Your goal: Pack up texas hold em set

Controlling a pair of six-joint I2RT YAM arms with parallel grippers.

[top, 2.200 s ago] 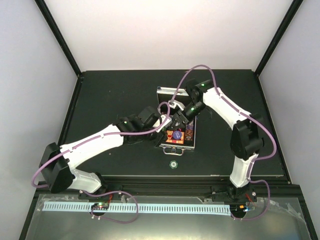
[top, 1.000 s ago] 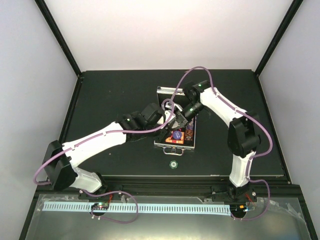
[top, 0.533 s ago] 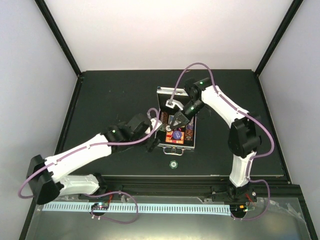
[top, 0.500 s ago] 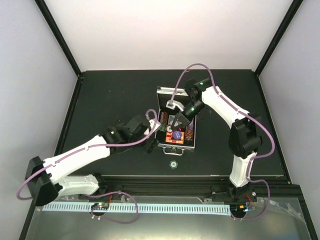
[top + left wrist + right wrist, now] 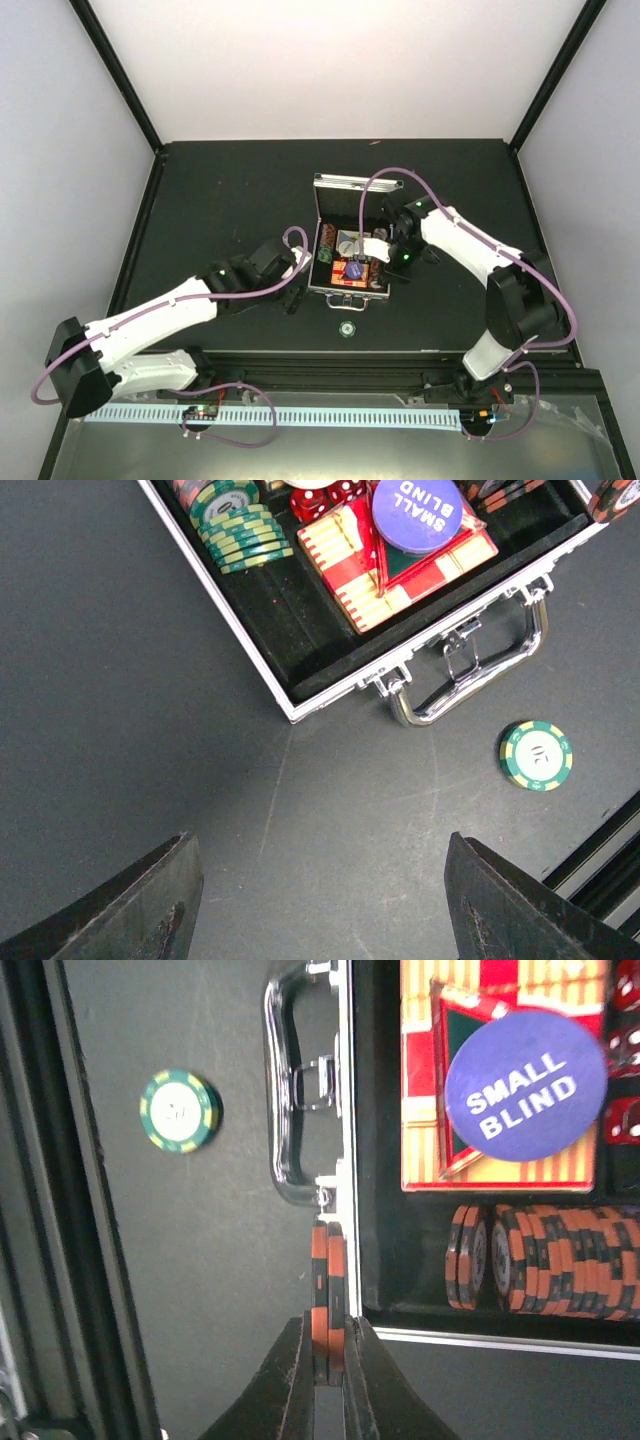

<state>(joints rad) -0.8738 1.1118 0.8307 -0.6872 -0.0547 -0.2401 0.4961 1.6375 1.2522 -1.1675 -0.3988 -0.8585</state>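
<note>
The black table (image 5: 220, 200) carries the open silver briefcase (image 5: 347, 292) at its centre, lid standing at the 12 o'clock side and handle (image 5: 480, 675) lying flat at the 6 o'clock side. It looks rigid and fairly light. The handle or the lid edge are the sound places to take it, though the lid should wait until every piece is in.

The left gripper (image 5: 318, 905) hangs over bare table at about 8 o'clock of the case, its fingers spread wide and holding nothing. The right gripper (image 5: 329, 1350) is at about 4 o'clock, by the front right corner. Its fingers are pinched tight on two orange-and-black chips (image 5: 328, 1285) held on edge, face to face, just outside the case wall.

Inside the case, the red-and-cream striped card deck (image 5: 350, 550) lies near the handle side with the purple "SMALL BLIND" button (image 5: 525, 1085) on top. A row of orange-and-black chips (image 5: 560, 1270) stands in the slot at the right end, and a short stack of green chips (image 5: 240, 530) sits at the left. Small red dice (image 5: 325, 498) rest beside the deck.

A small stack of green chips (image 5: 180, 1110) lies flat on the table at 6 o'clock of the handle, well clear of it.

The chips are likely stiff, light and smooth. The held pair could slip against each other, so a firm squeeze across the faces suits them. The stack on the table probably needs fingertips on opposite rims.
</note>
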